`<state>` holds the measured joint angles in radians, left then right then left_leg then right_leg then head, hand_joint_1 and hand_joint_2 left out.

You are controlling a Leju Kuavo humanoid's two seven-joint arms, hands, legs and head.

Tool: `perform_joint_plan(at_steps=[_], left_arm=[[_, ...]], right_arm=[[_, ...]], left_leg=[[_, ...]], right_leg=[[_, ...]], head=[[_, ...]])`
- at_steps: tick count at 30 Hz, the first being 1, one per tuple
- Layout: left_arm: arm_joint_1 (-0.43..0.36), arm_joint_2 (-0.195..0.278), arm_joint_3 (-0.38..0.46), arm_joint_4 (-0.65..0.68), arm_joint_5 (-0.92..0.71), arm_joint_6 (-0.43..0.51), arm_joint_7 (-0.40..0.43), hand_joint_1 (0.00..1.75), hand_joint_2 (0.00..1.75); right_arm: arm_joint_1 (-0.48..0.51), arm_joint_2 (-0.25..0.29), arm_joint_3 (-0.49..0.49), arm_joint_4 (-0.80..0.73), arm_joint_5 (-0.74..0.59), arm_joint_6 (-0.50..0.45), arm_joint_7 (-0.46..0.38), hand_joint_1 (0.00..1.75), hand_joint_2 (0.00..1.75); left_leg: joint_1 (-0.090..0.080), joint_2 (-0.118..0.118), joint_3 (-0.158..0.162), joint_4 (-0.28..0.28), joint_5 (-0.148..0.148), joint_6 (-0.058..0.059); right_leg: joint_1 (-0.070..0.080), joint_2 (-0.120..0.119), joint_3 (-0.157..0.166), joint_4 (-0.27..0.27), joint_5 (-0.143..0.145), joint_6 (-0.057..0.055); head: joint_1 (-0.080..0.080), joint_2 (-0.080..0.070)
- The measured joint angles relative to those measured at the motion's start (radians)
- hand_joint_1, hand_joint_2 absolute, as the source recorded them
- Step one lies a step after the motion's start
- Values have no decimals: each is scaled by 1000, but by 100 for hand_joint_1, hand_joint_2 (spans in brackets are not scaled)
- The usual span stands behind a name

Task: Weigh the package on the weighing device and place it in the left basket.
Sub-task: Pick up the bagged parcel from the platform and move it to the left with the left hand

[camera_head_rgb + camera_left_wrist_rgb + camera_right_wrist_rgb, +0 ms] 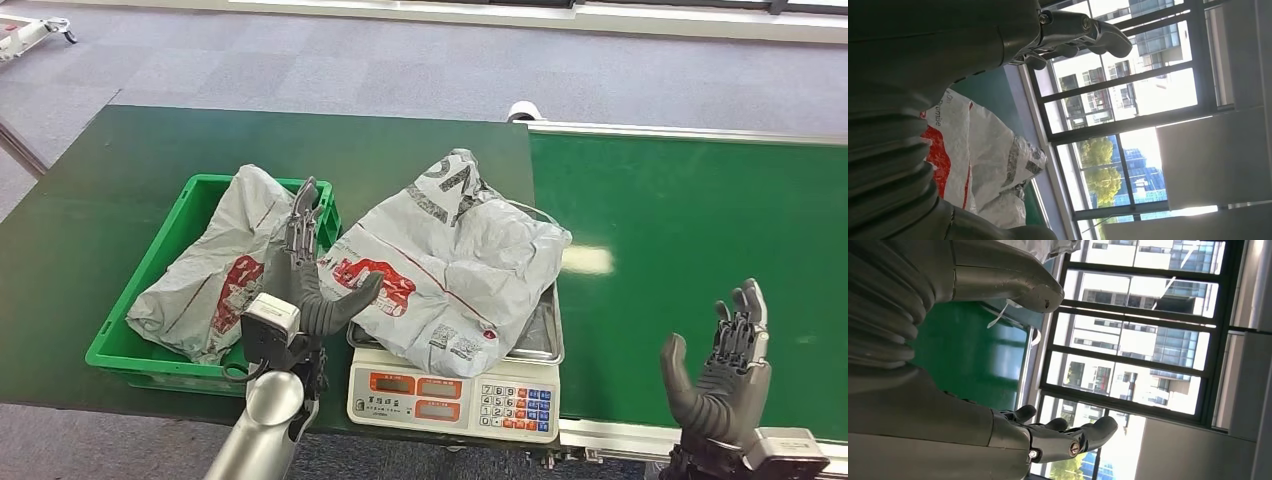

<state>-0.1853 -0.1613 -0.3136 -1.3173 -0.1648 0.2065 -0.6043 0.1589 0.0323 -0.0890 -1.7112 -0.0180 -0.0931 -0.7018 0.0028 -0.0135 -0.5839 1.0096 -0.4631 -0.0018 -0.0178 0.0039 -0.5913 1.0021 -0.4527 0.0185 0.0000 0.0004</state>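
**Package on the scale, my left hand about to take it**

The package (455,265), a crumpled grey mailer with red print, lies on the pan of the weighing device (452,400), with its near edge hanging over the front towards the display. My left hand (312,280) stands upright at its 9 o'clock side, fingers spread, thumb reaching towards the bag and holding nothing; I cannot tell whether the thumb already touches the plastic. My right hand (722,375) is raised, fingers apart and empty, well off at 3 o'clock over the green belt (700,230).

As I judge it, the lift to the basket (140,350) is next. I should gather a firm fold of the slack film, not a loose corner, then lift clear of the pan before swinging towards 9 o'clock, so the bag does not drag the scale.

Count: two grey packages, one on the scale and a second package (205,270) already in the basket; one scale; one green basket.
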Motion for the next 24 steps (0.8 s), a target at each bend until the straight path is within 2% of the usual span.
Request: perform_joint_plan(at_steps=[4,6,9,12,16,18,24], left_arm=[[-9,1,-1,16,-8,-8,9,0,175],[-20,2,-6,30,-46,-28,50,0,175],[-77,3,-26,91,-203,-51,172,0,175],[-173,-9,-57,195,-386,-47,290,0,175],[-327,-51,-137,398,-664,-38,532,0,175],[-377,-70,-167,494,-742,-25,608,0,175],[-422,-90,-185,655,-802,-15,629,0,175]], right_arm=[[6,11,-12,-5,0,3,0,0,175],[5,14,-15,-5,8,10,0,0,175],[-3,18,-16,-3,37,27,0,0,175],[-23,21,-16,6,56,40,1,0,175],[-45,22,-16,24,79,51,8,0,175],[-45,25,-16,31,96,53,7,0,175],[-40,42,-17,38,116,63,5,0,175]], left_leg=[[0,0,0,0,0,0],[0,0,0,0,0,0],[0,0,0,0,0,0],[0,0,0,0,1,0],[0,-1,0,0,3,1],[0,0,0,0,3,1],[0,2,0,0,3,0]], right_leg=[[0,0,0,0,0,0],[0,0,0,0,0,0],[0,-1,0,0,1,0],[0,-1,0,0,2,0],[0,-1,1,0,4,1],[0,0,1,0,4,1],[0,2,-1,0,4,0]], head=[[0,0],[0,0],[0,0],[0,0],[0,0],[0,0],[0,0]])
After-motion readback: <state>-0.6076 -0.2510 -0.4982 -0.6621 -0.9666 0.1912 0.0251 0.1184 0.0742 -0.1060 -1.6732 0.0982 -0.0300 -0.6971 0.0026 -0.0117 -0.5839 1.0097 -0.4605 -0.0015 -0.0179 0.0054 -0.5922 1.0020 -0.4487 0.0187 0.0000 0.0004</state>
